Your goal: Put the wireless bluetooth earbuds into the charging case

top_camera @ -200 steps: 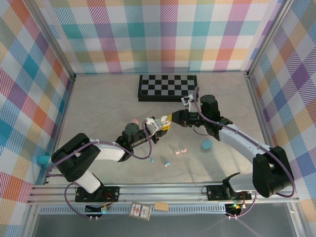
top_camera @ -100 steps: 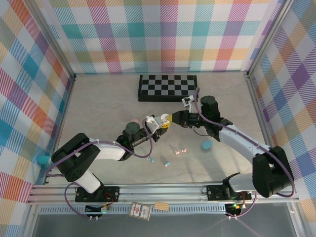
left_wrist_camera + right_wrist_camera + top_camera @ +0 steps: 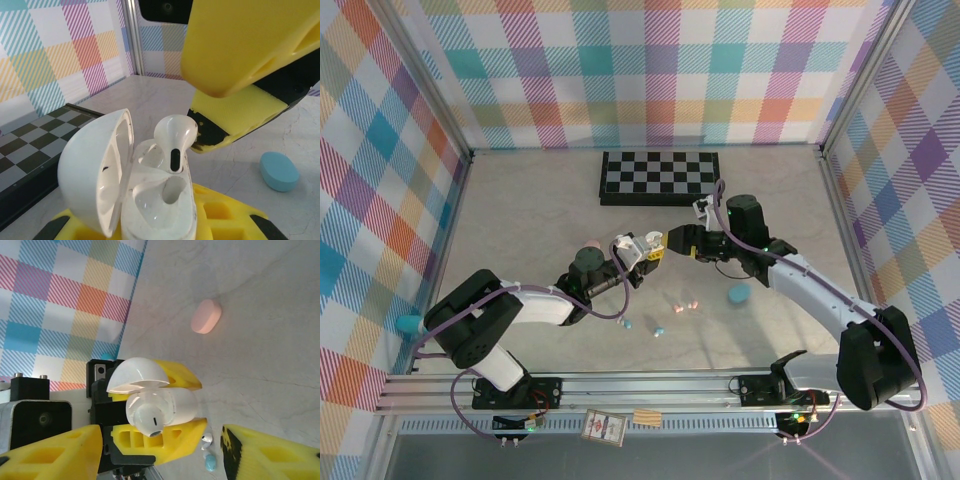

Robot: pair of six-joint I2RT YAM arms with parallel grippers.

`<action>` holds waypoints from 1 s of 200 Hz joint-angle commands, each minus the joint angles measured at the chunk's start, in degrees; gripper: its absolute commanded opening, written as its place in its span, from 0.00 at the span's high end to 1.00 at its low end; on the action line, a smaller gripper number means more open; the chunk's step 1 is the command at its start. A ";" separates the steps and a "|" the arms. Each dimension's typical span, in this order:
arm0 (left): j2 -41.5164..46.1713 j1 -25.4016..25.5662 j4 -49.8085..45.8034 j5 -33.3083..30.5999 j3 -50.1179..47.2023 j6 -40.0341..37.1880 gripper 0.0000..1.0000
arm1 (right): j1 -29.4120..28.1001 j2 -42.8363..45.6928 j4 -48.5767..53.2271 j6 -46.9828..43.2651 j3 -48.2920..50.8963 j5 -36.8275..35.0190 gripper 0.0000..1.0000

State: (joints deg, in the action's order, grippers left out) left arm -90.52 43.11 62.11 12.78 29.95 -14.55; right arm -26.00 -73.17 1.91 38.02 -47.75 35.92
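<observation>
My left gripper (image 3: pixel 638 250) is shut on an open white charging case (image 3: pixel 160 200), lid (image 3: pixel 95 170) swung left. A white earbud (image 3: pixel 175 137) stands in the case's far socket, its head above the rim; the near socket is empty. My right gripper (image 3: pixel 663 243) hangs open just beyond the case, its yellow fingers (image 3: pixel 235 117) apart from the bud. In the right wrist view the case (image 3: pixel 170 400) and bud (image 3: pixel 147 417) sit between my spread right gripper (image 3: pixel 162 440) fingers. Loose earbuds lie on the table: pink ones (image 3: pixel 686 304), a teal one (image 3: pixel 628 324) and another (image 3: pixel 658 331).
A pink case (image 3: pixel 590 243) lies just behind the left gripper and a teal case (image 3: pixel 738 293) under the right arm. Another teal case (image 3: pixel 408 323) rests by the left wall. A folded chessboard (image 3: pixel 660 177) lies at the back.
My right gripper has opened and let go of the white earbud, which now stands in the case. The right arm has drawn back slightly to the right. The left gripper holds still.
</observation>
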 commanded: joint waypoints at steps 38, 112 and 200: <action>1.93 0.70 3.36 0.80 0.98 0.82 1.00 | -0.79 -1.17 5.29 -4.50 -3.13 -0.21 0.35; 2.83 0.73 2.95 0.75 0.35 0.86 1.00 | -0.89 -1.73 7.40 -5.67 -5.35 -6.21 0.40; 5.49 -0.16 2.87 -4.04 -3.24 -1.18 1.00 | -1.43 2.22 11.70 -11.67 -4.39 -8.41 0.37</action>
State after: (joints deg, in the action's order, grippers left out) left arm -87.64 43.11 63.00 11.16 28.53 -14.57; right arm -26.65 -73.97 9.61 30.83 -53.36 29.58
